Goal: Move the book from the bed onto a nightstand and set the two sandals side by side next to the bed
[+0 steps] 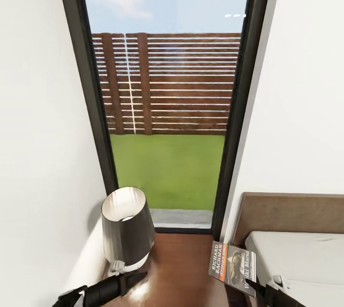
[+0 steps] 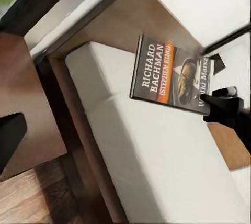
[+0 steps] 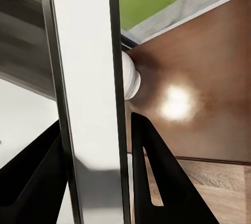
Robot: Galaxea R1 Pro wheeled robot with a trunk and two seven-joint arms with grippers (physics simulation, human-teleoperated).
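While one paperback book [image 1: 232, 268] is held clamped roughly flat by its lower edge in the right gripper [image 2: 222, 108], it is seen above the gap between one nightstand [image 1: 184, 268] and one bed [image 1: 298, 254] | one lamp [image 1: 126, 228] stands on the nightstand | left gripper [image 1: 125, 279] near the lamp base, jaw state cannot be told

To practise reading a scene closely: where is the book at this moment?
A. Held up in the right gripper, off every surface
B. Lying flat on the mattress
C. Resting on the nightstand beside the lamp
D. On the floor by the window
A: the book is held roughly flat in the right gripper, above the gap between nightstand and bed.
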